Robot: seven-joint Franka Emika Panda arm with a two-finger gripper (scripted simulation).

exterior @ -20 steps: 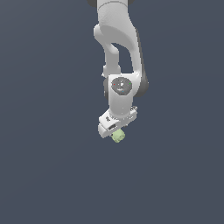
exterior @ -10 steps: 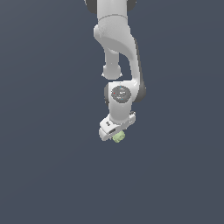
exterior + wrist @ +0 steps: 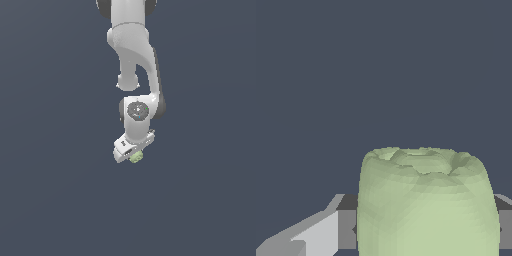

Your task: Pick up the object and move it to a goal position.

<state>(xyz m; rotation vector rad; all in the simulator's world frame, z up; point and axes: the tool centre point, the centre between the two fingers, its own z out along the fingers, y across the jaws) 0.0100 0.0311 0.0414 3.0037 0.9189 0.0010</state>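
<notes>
The white arm (image 3: 131, 60) hangs over a plain dark ground. At its end the pincer (image 3: 134, 153) is clamped on the object (image 3: 136, 157), which sits between its fingers (image 3: 346, 229). The pale, lumpy block looks light and stiff; its flat sides likely suit the grip, rounded corners less so. No goal marker shows, and the wrist view cuts off the block's lower part.

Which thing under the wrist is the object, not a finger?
The pale yellow-green lumpy object, sitting between the grey-and-white fingers of the gripper.
</notes>
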